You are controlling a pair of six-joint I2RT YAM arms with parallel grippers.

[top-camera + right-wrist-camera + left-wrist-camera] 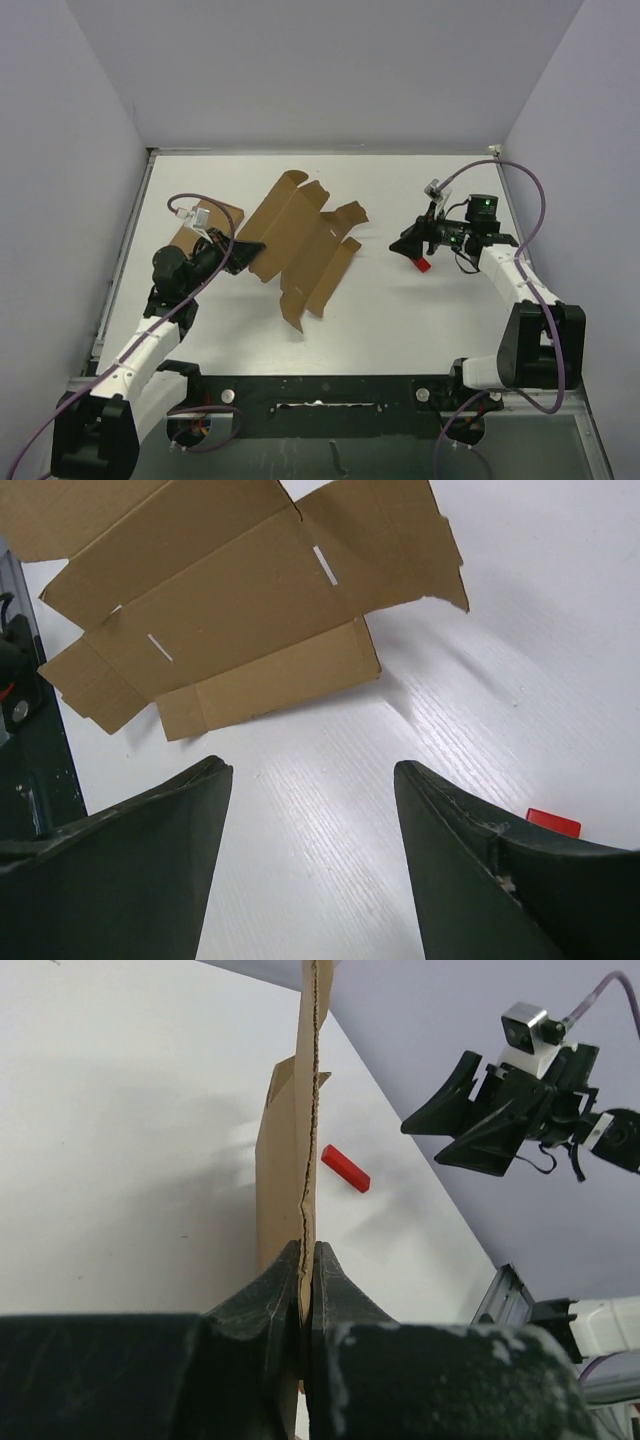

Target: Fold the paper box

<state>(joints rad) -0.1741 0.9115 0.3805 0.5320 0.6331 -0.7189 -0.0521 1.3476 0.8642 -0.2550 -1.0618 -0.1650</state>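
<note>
**Paper box** [300,245]: an unfolded die-cut sheet with flaps and slits, held up over mid-worktop [400,320] by the left gripper; its right flaps appear lifted off the surface.

**Left gripper** [308,1260]: closed narrowly on the sheet's left edge, pinching the cardboard.

**Right gripper** [310,770]: jaws spread wide and holding nothing, poised right of the sheet near a small red block [553,822].

**Flat cardboard piece** [215,215]: far left, behind the left gripper.

**Risk:** the pinch sits on a thin edge, so a pull could make the sheet slip or tear. Unsupported panels may flop the wrong way. The right gripper could knock the red block.
</note>
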